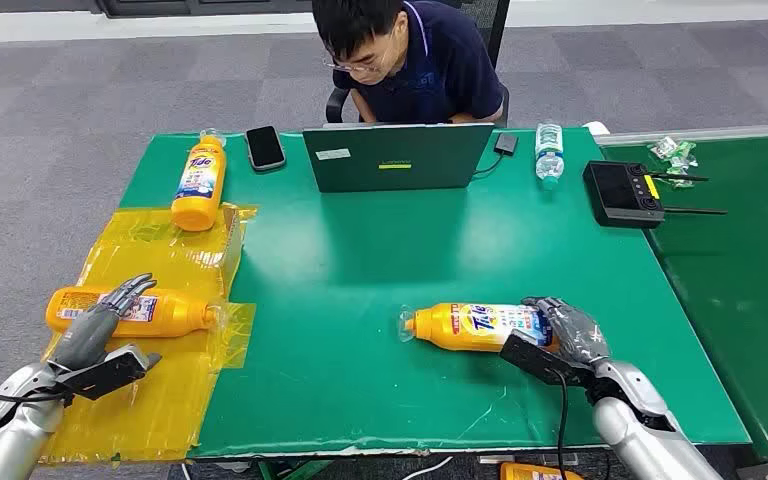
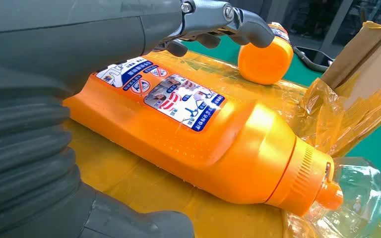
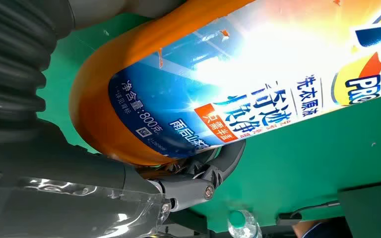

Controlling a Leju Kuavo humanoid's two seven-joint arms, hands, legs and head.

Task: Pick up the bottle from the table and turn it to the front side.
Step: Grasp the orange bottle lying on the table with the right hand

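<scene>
A: Where is the bottle to be turned?

B: The orange plastic detergent bottle [image 1: 475, 326] lies on its side on the green table [image 1: 360, 270], cap toward the robot's left. The right hand [image 1: 572, 330] is wrapped around its base end, grasping it.

A: What does the right wrist view add?

B: It shows the blue-and-white front label up close, with a dark finger [image 3: 218, 163] curled under the bottle against the table.

A: And the left hand [image 1: 110, 315]?

B: It rests over a second orange bottle [image 1: 150, 310] lying on the yellow plastic sheet [image 1: 160, 400]. The left wrist view shows that bottle's back label and fingers [image 2: 228, 17] arched above it; I cannot tell whether they grip it.

A: Anything else nearby?

B: A third orange bottle [image 1: 200, 182], a black phone [image 1: 265, 147], a green laptop [image 1: 395, 157] with a person [image 1: 410, 60] behind it, a clear water bottle [image 1: 549, 152], and a black controller [image 1: 622, 193].
</scene>
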